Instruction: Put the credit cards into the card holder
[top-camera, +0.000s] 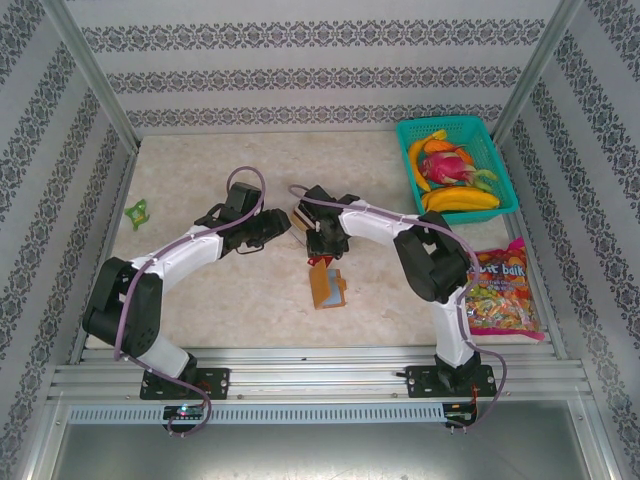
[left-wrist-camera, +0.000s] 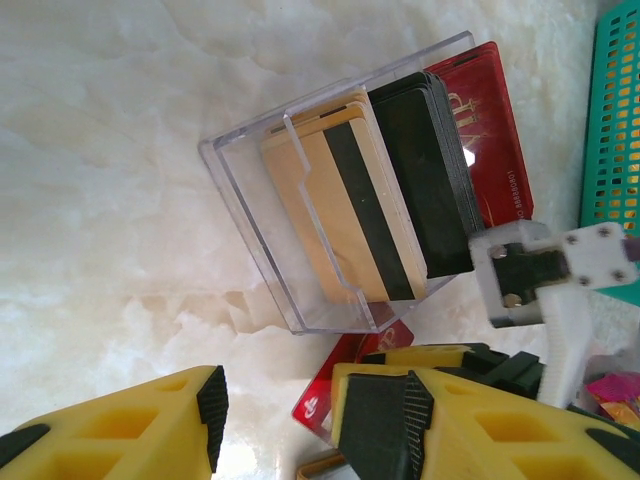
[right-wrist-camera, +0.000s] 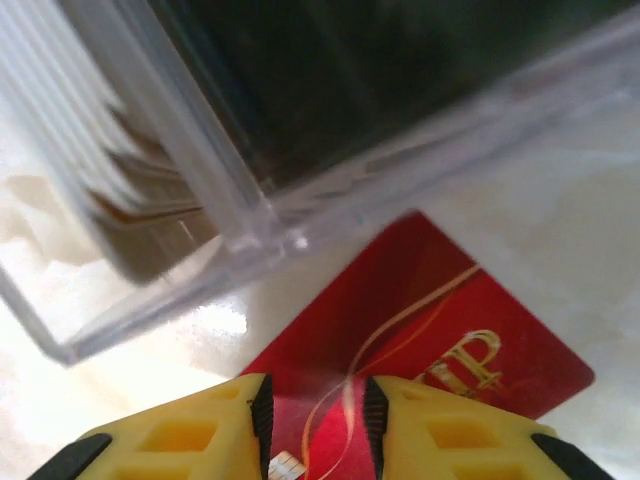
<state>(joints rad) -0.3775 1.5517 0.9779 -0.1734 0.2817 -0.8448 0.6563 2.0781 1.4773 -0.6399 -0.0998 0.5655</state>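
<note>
My left end effector (left-wrist-camera: 275, 420) is hovering about half open over the pale surface (left-wrist-camera: 120, 150) and gripping nothing; bare surface is showing between its fingers. Just ahead of it a clear plastic box (left-wrist-camera: 250, 210) is sitting on the surface. Tan cards (left-wrist-camera: 295, 190) and a stack of black cards (left-wrist-camera: 430, 160) are standing in it side by side, and a red card (left-wrist-camera: 490, 120) is showing behind the black ones. My right end effector (right-wrist-camera: 318, 425) is hanging at the box's corner with its jaws only narrowly apart. A second red card (right-wrist-camera: 440, 330), lying beside the box, is showing in the gap, but I cannot tell whether the pads are touching it. The orange-tan card holder (top-camera: 325, 285) is lying on the surface apart from the box, just on the near side of my right end effector, towards my bases.
</note>
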